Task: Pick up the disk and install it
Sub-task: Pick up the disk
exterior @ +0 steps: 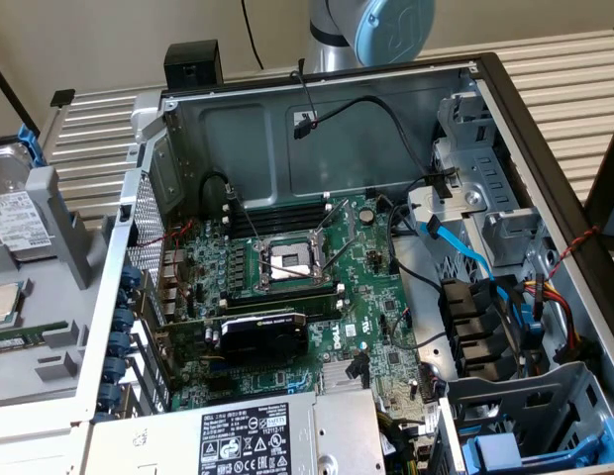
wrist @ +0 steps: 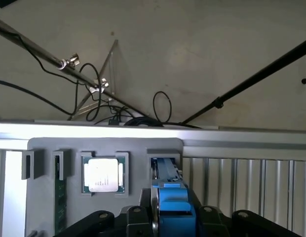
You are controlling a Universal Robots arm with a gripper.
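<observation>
In the wrist view the jaws (wrist: 173, 218) are closed in on the disk (wrist: 168, 193). One dark finger sits on each side of its bright blue carrier frame, and no gap shows between them and the plastic. The disk is seen edge-on, with a thin silver metal edge beside the blue. It runs away from the jaws into a slot of a grey holder (wrist: 44, 148). The same holder carries a square processor chip (wrist: 103, 175) in the next pocket and a green memory stick (wrist: 59, 197) standing on edge beyond that, so the chip lies between the stick and the disk.

In the exterior view the holder stands on the slatted worktop (exterior: 99, 129) at that view's left edge, just beside the open computer case (exterior: 287, 129). The disk (exterior: 10, 213) rests in it with its white printed label facing sideways and a corner of blue frame showing at the far end. Part of the disk is cut off by the picture's edge.

The arm (exterior: 371, 30) rises behind the case's back wall. Inside the case lie the green motherboard (exterior: 376, 327) and, at the near edge, a grey power-supply box (exterior: 248, 440) with a black-and-white label. At the exterior view's lower right, another blue carrier (exterior: 505, 450) sits inside the metal drive cage.
</observation>
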